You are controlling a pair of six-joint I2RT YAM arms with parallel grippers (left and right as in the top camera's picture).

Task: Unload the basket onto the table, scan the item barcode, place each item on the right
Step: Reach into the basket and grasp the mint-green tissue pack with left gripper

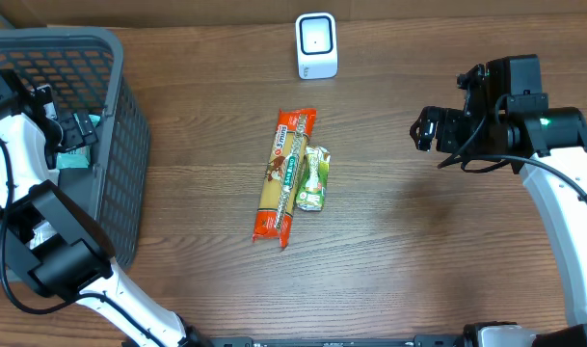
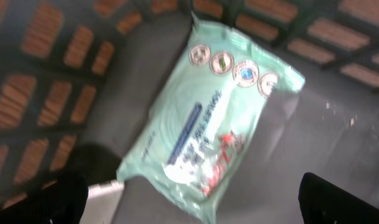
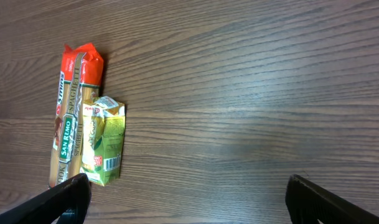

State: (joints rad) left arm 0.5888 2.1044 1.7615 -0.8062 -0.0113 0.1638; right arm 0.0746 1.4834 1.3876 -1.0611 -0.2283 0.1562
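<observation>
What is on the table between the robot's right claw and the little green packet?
Nothing. Only bare brown wooden table lies between the open right gripper and the small green packet, as the overhead view shows.

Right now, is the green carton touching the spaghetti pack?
Touching. The right wrist view shows the green carton lying against the spaghetti pack, no gap between them.
</observation>
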